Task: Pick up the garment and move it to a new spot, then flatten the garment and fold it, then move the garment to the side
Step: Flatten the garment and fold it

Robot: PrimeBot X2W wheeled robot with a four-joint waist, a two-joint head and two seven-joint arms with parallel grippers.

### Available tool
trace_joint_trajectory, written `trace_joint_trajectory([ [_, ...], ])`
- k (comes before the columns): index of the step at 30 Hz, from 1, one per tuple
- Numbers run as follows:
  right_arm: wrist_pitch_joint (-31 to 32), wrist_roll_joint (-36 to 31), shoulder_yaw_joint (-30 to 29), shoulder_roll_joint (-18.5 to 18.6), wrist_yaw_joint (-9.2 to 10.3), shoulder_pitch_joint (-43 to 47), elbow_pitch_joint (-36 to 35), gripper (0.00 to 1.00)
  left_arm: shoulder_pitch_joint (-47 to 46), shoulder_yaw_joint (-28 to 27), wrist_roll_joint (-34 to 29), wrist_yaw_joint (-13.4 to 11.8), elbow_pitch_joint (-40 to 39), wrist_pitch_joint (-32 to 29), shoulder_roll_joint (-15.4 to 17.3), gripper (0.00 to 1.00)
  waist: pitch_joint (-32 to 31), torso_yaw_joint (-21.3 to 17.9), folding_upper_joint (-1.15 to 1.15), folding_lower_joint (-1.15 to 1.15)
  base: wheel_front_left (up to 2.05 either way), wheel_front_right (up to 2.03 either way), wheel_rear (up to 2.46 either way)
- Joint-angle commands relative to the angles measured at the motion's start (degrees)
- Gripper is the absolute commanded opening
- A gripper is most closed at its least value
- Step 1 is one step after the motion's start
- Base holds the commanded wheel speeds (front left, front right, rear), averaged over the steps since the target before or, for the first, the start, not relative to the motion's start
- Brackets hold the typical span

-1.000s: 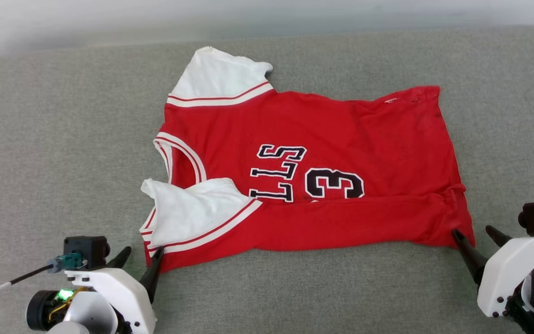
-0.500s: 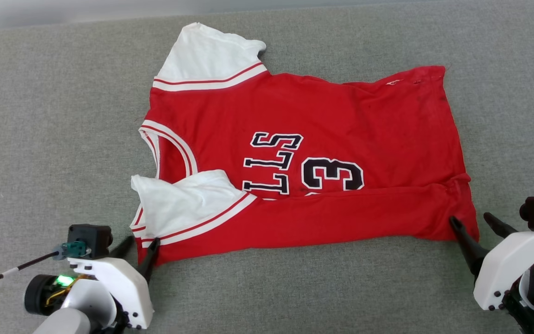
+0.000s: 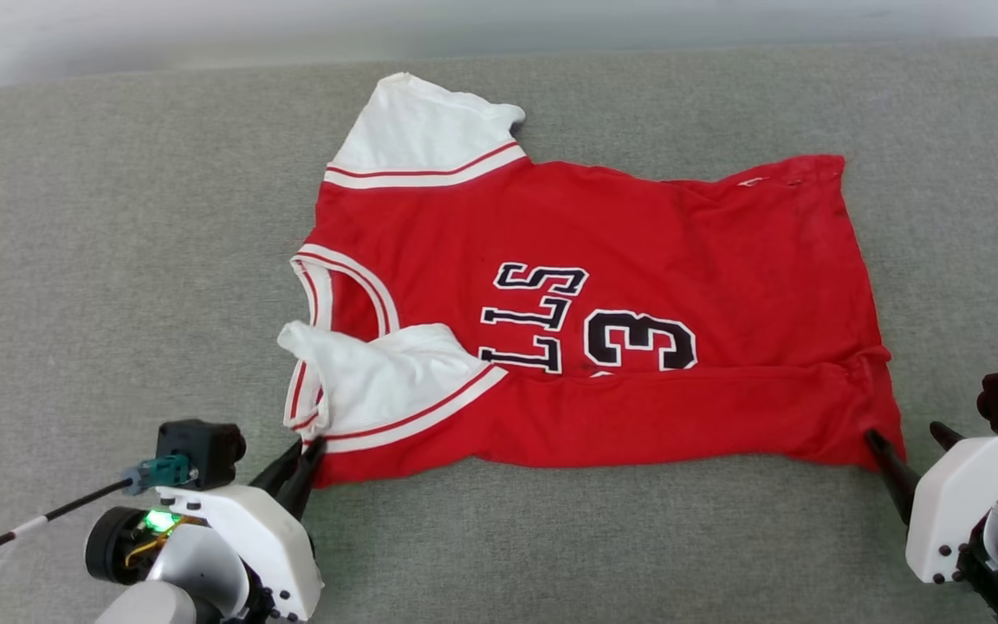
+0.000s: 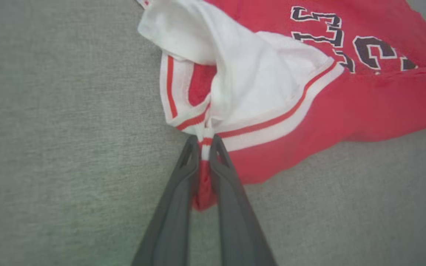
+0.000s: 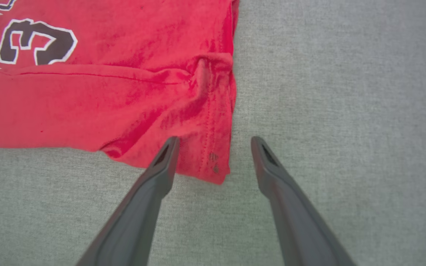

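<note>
Partly folded: red jersey T-shirt with white sleeves (image 3: 603, 234) is pinched in left gripper (image 4: 205, 142); right gripper (image 5: 215, 139) spreads astride hem corner (image 5: 216, 173); folding and side-move seemingly remain.

the scene is being lit brightly and evenly by soft, diffuse light; only thin, faint shadows are being cast under the edges of the garment (image 3: 603, 234). the wrist views are being slightly blurred, and the head view's far edge is being washed out pale.
</note>
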State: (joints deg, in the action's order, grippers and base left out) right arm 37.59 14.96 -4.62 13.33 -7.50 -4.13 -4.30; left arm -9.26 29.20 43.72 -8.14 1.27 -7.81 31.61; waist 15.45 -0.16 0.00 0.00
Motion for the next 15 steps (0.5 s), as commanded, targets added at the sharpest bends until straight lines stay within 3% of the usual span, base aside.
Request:
trace_joint_trajectory([
  [1, 0.3, -0.4, -0.4, -0.1, 0.02, -1.0, 0.7, 1.0, 0.4, -0.4, -0.3, -0.5, -1.4, 0.4, 0.6, 0.0, -0.2, 0.6, 0.0, 0.0, 0.0, 0.0, 0.0],
  [8, 2.3, -2.2, -1.7, -0.9, 0.03, -1.5, 5.1, 1.0, -0.2, -0.4, -2.3, -1.6, -8.4, 0.6, 2.1, 0.0, 1.3, 3.0, 0.0, 0.0, 0.0, 0.0, 0.0],
  [15, 2.3, -1.4, -0.7, -2.5, -0.01, -1.1, 9.6, 1.0, -1.0, 0.7, -2.6, -1.5, -10.4, 0.4, 1.1, 0.0, 3.4, 5.2, 0.0, 0.0, 0.0, 0.0, 0.0],
])
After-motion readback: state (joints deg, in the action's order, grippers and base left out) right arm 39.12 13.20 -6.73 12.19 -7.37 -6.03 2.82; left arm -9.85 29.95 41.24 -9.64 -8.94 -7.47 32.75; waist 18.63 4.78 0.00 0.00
